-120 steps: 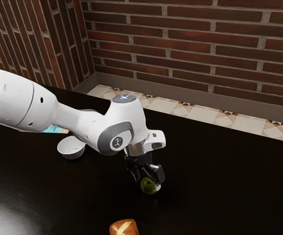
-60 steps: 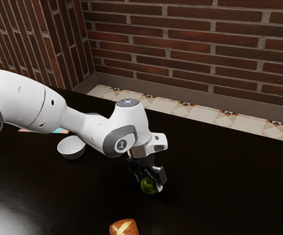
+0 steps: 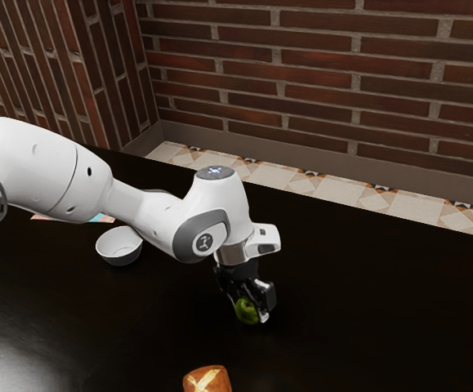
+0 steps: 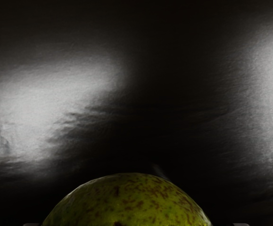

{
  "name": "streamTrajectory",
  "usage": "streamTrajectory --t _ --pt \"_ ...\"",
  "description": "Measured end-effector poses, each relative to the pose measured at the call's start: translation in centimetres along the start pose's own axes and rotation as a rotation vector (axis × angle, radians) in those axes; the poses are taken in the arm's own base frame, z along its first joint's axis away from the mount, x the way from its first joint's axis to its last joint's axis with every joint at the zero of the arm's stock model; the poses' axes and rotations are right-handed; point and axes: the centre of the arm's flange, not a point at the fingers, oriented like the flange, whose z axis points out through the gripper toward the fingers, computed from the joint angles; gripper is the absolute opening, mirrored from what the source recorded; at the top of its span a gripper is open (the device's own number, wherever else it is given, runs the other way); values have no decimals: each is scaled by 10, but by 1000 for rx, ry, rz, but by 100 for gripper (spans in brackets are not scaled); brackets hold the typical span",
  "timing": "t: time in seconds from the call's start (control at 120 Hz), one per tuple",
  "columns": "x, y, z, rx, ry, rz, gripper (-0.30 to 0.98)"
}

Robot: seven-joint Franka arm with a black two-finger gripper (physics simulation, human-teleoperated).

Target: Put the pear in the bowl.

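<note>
Out over the dark surface [image 3: 318,269], the fingers [image 3: 267,292] are pinching the pear [image 3: 247,311] (brown-speckled, plump), standing about its width apart.

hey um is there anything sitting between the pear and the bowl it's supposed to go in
Nothing visible stands between the pear and the white bowl. The brown bread roll lies off that path, at the exterior view's lower edge.

No words, brands or numbers can be read. The white, rounded robot arm [image 3: 48,167] bears 2 marks: 1 pale emblem [image 3: 204,242] on its round grey side cap, and 1 bluish-white lit sign [image 3: 216,172] on its grey top disc, neither legible.
</note>
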Motion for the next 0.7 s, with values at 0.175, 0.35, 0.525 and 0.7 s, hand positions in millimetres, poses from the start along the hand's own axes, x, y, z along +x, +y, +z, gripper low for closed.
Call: streamTrajectory --t 0.175,0.35,0.525,0.7 --pt "-1 -1 1 2 -10 -1 43" --pt "-1 -1 -3 6 -11 0 38" --pt "-1 -15 -38 38 3 -22 32" --pt "13 -72 -91 91 -1 -108 28"
